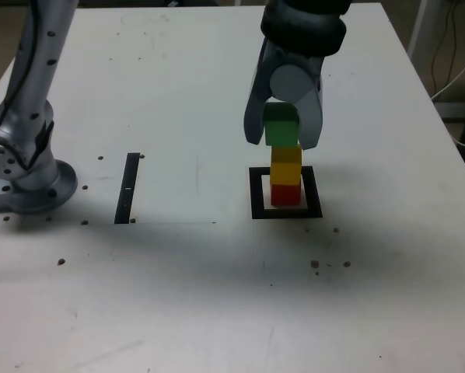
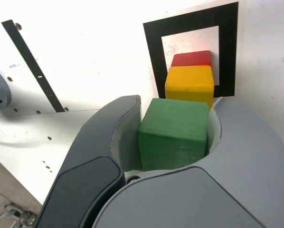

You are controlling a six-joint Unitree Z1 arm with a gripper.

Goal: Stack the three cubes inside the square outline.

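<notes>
The grey and black robot arm is seen entering from the 12 o'clock edge of the exterior view, reaching downward over the white counter. Its two curved grey fingers are pointed down and are pinched on the small solid green cube, one on each side of it; the same grip is confirmed in the wrist view, where the green cube is seated between the two finger shells.

The green cube is held directly above the small solid yellow cube; whether its underside is touching the yellow top cannot be told. The yellow cube is set squarely on the small solid red cube, which rests on the white centre of the flat black square outline. The stack stands upright, within the frame. In the wrist view the yellow cube and the red cube are seen beyond the green one, inside the black square outline.

A thin straight black strip is noted lying on the counter at 9 o'clock of the outline, well apart from it. The arm's rounded grey metal base is noted farther toward 9 o'clock, near the view's edge. Small dark specks are scattered over the counter.
</notes>
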